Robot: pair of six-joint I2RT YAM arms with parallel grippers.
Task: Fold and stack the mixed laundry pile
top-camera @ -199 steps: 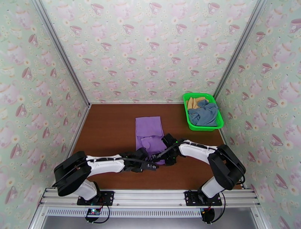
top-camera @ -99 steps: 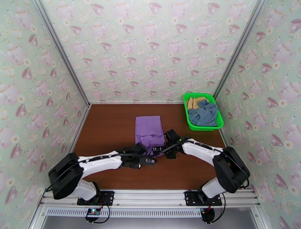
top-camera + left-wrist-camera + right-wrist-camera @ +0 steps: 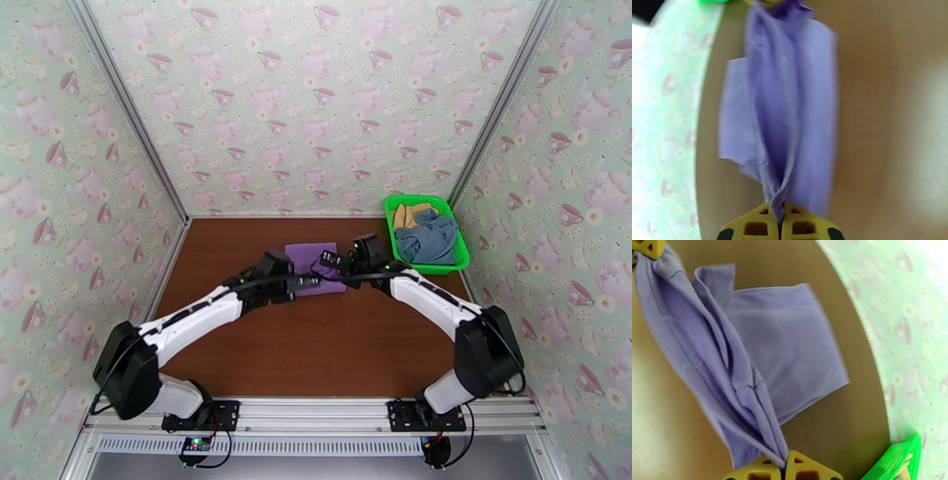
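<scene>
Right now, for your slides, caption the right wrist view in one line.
Right gripper and left gripper, both shut on the lilac garment, stretch it over the brown table.

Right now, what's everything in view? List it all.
lilac garment: 1, purple, mid-table toward the back, part-folded, pinched by both claws
blue-grey garment: 1, slate, crumpled in the basket
tan garment: 1, tan-yellow, basket's far end
mesh basket: 1, bright green, table's far right corner
table: 1, brown
walls: 3, pale green teacup print
left claw: 1, yellow, shut on lilac garment
right claw: 1, yellow, shut on lilac garment
</scene>
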